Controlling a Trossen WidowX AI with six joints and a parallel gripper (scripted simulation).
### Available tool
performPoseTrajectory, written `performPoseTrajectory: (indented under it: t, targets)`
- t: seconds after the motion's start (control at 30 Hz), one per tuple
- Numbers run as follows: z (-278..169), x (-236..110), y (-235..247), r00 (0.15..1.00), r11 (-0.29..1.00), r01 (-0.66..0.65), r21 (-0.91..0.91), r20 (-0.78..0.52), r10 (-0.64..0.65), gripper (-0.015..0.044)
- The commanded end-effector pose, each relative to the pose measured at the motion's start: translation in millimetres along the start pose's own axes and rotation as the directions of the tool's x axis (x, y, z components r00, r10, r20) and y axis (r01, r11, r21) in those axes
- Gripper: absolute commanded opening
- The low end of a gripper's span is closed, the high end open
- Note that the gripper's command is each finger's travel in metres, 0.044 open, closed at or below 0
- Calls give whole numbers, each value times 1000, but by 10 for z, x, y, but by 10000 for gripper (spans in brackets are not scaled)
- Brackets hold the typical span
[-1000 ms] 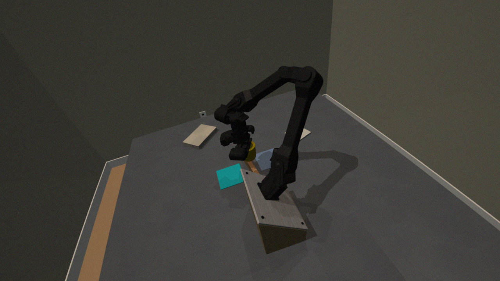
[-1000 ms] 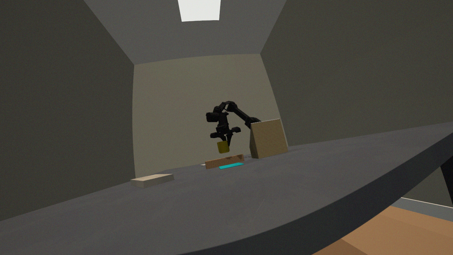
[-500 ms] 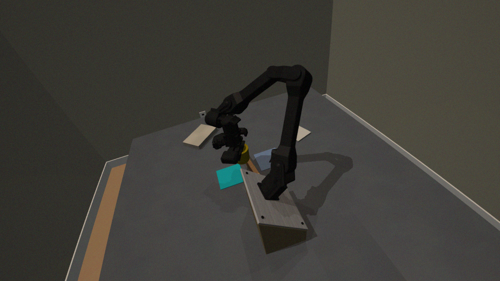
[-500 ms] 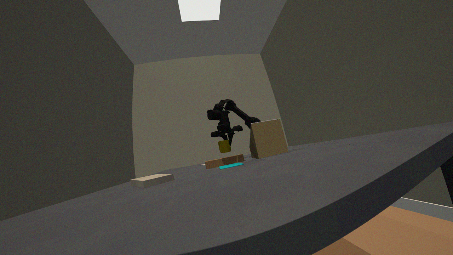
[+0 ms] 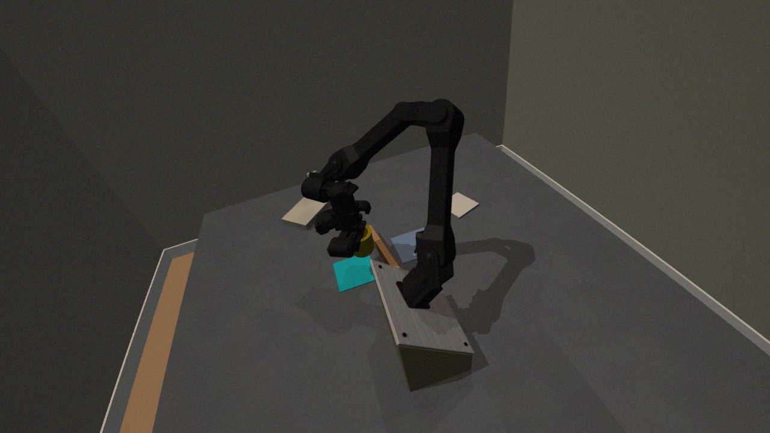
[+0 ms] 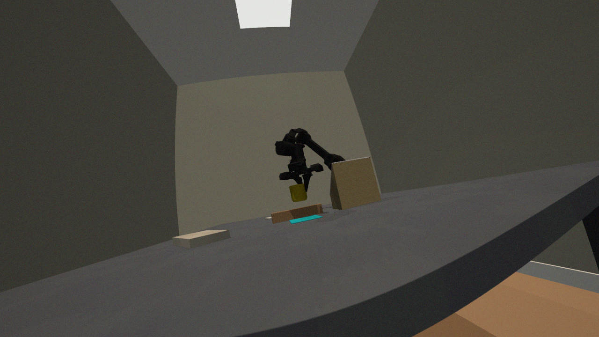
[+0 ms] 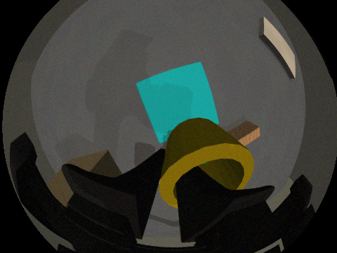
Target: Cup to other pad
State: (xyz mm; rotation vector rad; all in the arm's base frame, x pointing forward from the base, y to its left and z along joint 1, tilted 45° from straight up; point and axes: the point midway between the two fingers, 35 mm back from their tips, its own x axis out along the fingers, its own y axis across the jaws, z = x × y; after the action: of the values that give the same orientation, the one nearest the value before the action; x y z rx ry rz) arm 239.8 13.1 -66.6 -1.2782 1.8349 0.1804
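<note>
Above the teal pad, tool pinching yellow cup rim, nearly closed.

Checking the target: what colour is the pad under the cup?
Teal pad, clearest in the wrist view.

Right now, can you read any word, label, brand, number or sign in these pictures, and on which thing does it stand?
None: no readable text shows in any view.
The yellow cup held in the gripper is plain.
The teal pad, the blue-grey pad and the wooden bar are plain.
The arm's base block shows only screw holes.
</note>
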Motion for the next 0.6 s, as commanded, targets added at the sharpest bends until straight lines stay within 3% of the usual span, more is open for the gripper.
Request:
performPoseTrajectory:
  t: [0.0,0.57]
  targets:
    - [110,-7,51,1000,1000,-3,6,5,3,0]
    - [350,3,210,1000,1000,-3,7,6,3,0]
